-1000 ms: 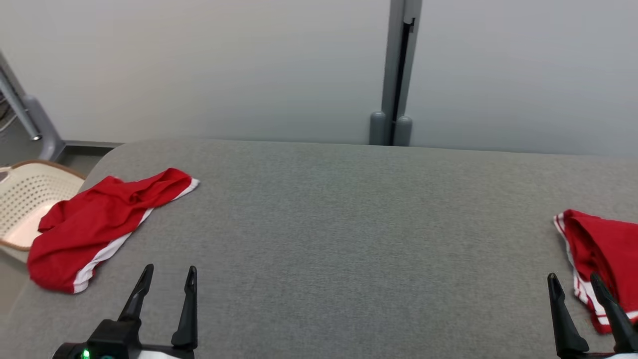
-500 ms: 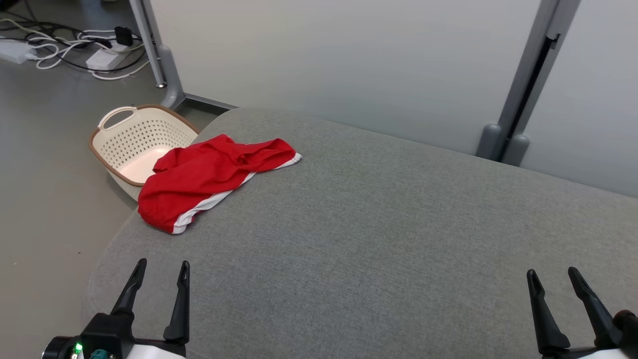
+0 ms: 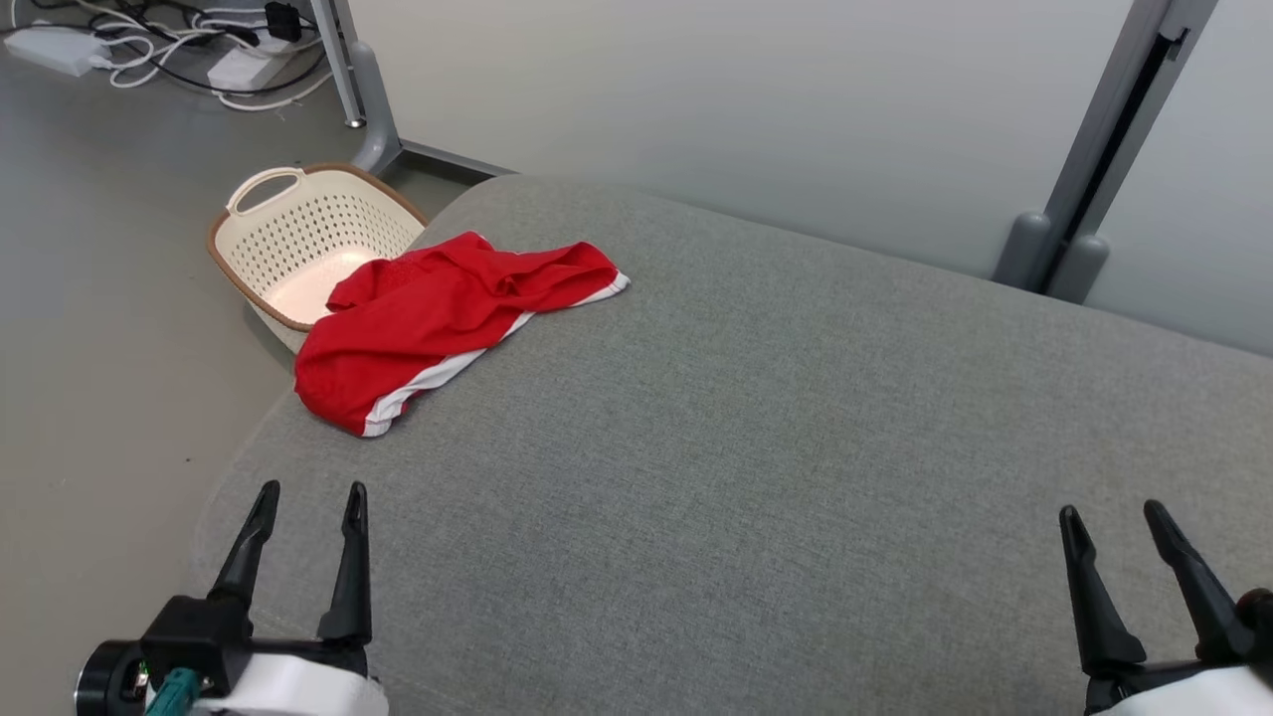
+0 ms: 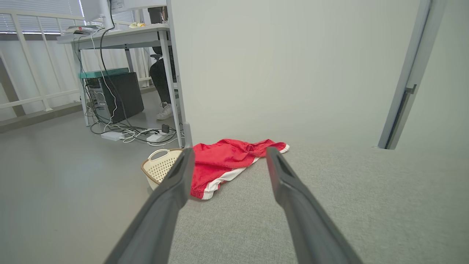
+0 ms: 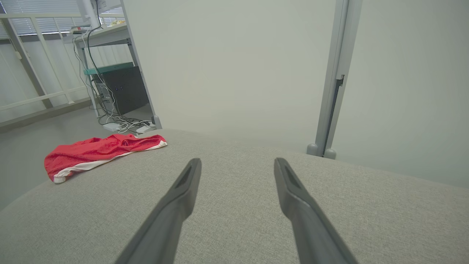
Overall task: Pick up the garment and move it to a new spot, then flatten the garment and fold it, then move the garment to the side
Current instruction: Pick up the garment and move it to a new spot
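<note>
A red garment with white trim lies crumpled at the far left corner of the grey padded table, one end drooping over the edge. The left wrist view has the garment straight ahead, past its fingers, and the right wrist view has the garment far off to the left. My left gripper hovers open and empty over the near left edge, well short of the cloth. Over the near right edge, my right gripper is open too, with nothing in it.
A cream perforated laundry basket stands on the floor just beyond the table's left corner, partly under the garment. Cables and power strips lie on the floor behind it. A pale partition wall with a grey post backs the table.
The head camera has swung left: the garment and basket now sit nearer the middle, and a second red garment at the right edge has left the picture. Both grippers stay open.
</note>
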